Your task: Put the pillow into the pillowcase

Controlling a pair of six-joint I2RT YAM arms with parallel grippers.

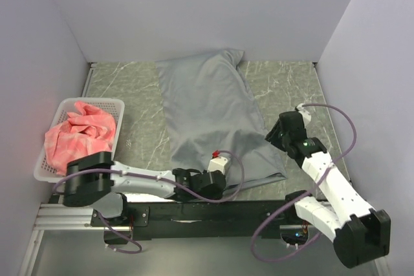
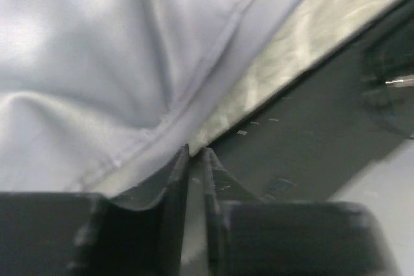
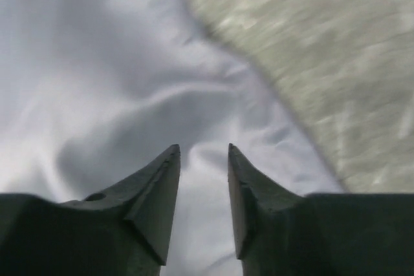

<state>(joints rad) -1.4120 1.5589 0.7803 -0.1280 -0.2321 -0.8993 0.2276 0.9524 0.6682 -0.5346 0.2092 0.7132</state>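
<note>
Two tools meet one pillowcase (image 1: 207, 114), a grey sack lying down the middle of the table (image 1: 291, 88). The left tool (image 2: 197, 153) sits at its near hem, jaws pressed almost together with only a slit between. The hem runs just ahead of the tips; whether cloth is pinched, I cannot tell. The right tool (image 3: 204, 153) hovers with jaws parted, grey folds ahead and to its left, bare table to its right. The pillow is hidden from every view. Well left of the left tool, a white basket (image 1: 65, 105) holds a pink checked cloth (image 1: 81, 134).
</note>
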